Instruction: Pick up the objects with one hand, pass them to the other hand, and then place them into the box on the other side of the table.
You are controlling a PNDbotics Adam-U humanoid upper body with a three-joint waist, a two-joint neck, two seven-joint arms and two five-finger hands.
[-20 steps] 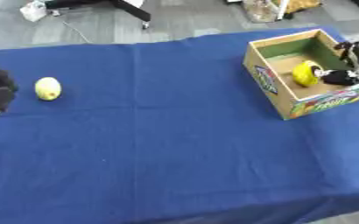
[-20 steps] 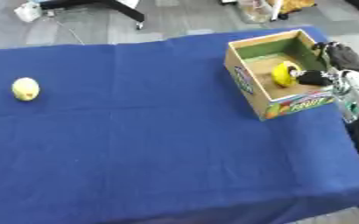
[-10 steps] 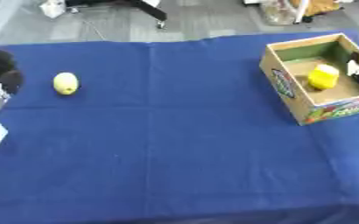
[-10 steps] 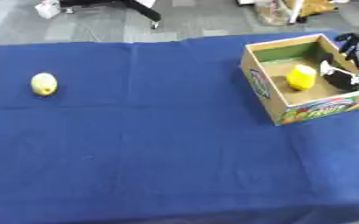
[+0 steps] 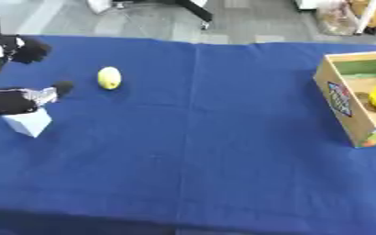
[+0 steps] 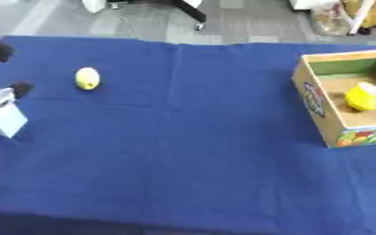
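since the left hand (image 5: pixel 19 98) sits at the table's left edge with fingers spread wide and holding nothing, the yellow lemon (image 5: pixel 108 77) lies just beyond it and to its right, upright on its long axis, so this hand is the nearer one. farther right, the box (image 6: pixel 319 103) already holds a yellow object (image 6: pixel 358 97). only the right eye view catches a blurred sliver at the box's far edge, perhaps the right hand; its fingers cannot be told.
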